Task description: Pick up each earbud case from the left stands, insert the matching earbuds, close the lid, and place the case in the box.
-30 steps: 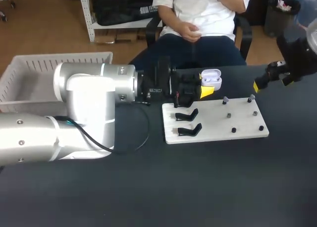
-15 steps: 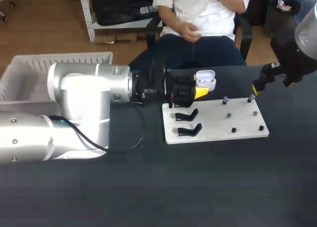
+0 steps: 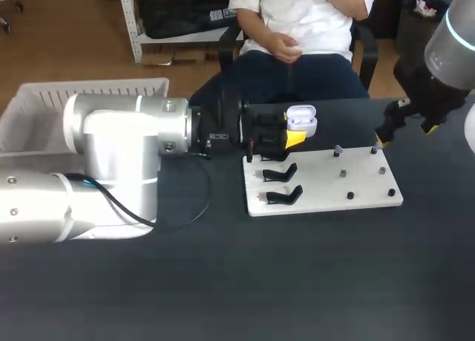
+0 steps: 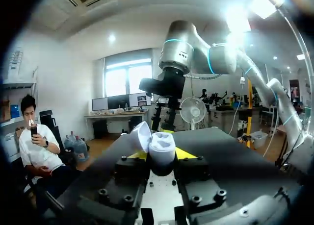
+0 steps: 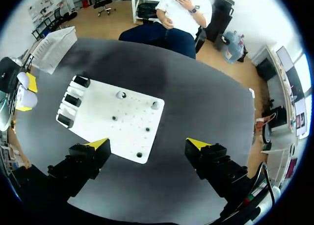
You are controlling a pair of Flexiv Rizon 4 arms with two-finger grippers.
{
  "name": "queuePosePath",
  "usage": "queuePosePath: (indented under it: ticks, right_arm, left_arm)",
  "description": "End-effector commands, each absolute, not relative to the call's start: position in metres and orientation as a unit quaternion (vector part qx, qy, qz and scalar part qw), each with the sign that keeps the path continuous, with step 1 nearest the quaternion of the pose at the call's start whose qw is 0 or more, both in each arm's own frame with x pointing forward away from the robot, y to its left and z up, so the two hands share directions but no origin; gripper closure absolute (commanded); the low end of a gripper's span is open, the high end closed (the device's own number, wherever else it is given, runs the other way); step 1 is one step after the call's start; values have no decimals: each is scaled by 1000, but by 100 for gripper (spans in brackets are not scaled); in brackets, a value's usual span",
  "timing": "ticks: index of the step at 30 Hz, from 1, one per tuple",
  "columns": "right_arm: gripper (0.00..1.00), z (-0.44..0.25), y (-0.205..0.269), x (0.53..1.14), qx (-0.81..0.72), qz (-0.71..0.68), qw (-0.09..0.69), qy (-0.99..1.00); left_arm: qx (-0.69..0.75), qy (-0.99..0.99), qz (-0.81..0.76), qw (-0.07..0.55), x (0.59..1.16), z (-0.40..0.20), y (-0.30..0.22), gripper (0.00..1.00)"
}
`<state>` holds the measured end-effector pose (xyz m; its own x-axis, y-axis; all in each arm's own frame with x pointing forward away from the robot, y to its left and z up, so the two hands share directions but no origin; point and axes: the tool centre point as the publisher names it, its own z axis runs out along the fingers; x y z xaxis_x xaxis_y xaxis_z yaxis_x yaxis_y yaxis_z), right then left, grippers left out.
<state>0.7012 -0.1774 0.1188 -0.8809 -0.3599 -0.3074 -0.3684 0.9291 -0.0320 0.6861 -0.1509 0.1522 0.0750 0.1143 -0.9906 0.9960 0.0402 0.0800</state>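
In the head view the left gripper is clamped on the white earbud case, lifted clear of the table just beyond the far-left corner of the white board. The case's lid stands open. Two black stands at the board's left end are bare, and small pegs dot its right half. The right gripper hangs over the board's far-right corner with its fingers spread and nothing between them. The slatted white box sits at the far left, behind the left arm. In the left wrist view the case sits upright between the two yellow tips, touched from both sides, with its two sockets facing out and apparently empty. In the right wrist view the jaws are wide apart above the near right part of the board. Two pale earbuds rest on the pegs farther in, well apart from either fingertip. The step in hand looks like earbud insertion, since the case is picked and presented while both buds are on the board. The next move probably calls for the right arm to drop onto one bud, pinch it gently and carry it left into the matching socket while the left arm holds the case steady.
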Motion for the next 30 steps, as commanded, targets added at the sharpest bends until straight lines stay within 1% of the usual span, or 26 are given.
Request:
queuePosePath:
  ticks: [1, 10, 27, 28, 29, 30]
  right_arm:
    - [0, 108, -173, 721, -202, 1, 140, 969]
    - [0, 75, -165, 753, -245, -32, 119, 962]
    - [0, 46, -160, 759, -248, -25, 101, 963]
    - [8, 45, -160, 759, -250, -28, 99, 963]
    - [13, 44, -160, 760, -252, -33, 96, 962]
    - [15, 43, -160, 760, -254, -35, 95, 962]
  left_arm:
    - [532, 519, -437, 506, 683, 151, -151, 100]
    - [532, 519, -437, 506, 683, 151, -151, 100]
    - [532, 519, -437, 506, 683, 151, -151, 100]
    - [532, 519, -437, 506, 683, 151, -151, 100]
    - [532, 519, -437, 506, 683, 151, -151, 100]
    - [532, 519, -437, 506, 683, 151, -151, 100]
